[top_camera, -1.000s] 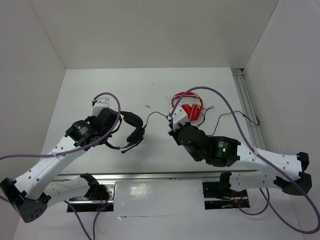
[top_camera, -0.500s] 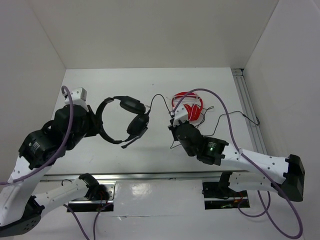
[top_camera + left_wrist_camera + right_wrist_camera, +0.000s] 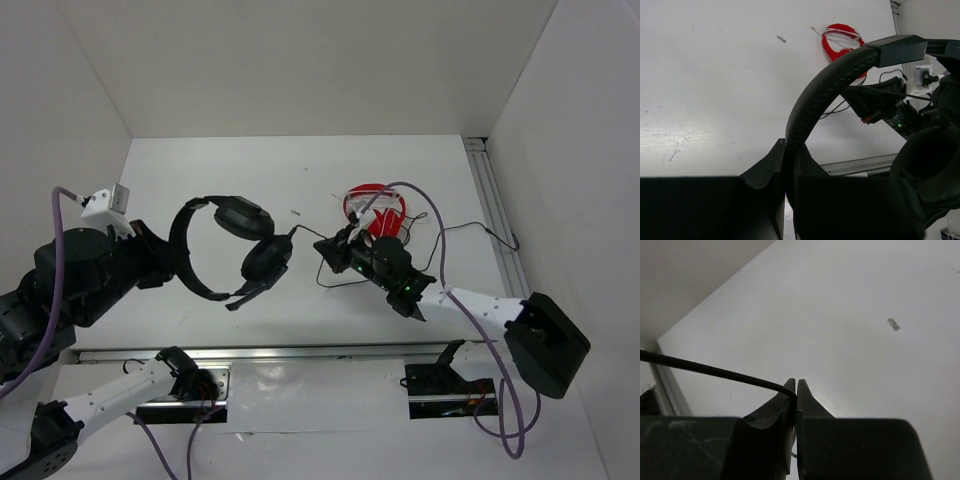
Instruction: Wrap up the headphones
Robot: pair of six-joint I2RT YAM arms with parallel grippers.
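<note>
My left gripper [image 3: 163,263] is shut on the thin headband [image 3: 816,94] of the black headphones [image 3: 262,260] and holds them up off the table, with both earcups hanging to the right. In the left wrist view the gripper [image 3: 789,156] pinches the band between its fingertips. The thin black cable [image 3: 303,232] runs from the lower earcup to my right gripper [image 3: 324,247], which is shut on it. In the right wrist view the cable [image 3: 715,371] bends into the closed jaws of the right gripper [image 3: 796,385]. The rest of the cable [image 3: 478,226] trails off to the right across the table.
Red headphones [image 3: 381,206] lie on the table just behind my right arm and also show in the left wrist view [image 3: 839,42]. A metal rail [image 3: 495,200] runs along the right edge, another [image 3: 300,352] along the near edge. White walls enclose the table.
My left arm has pulled back to the left and raised the black headphones. My right gripper has moved left and lower, still holding the cable.
</note>
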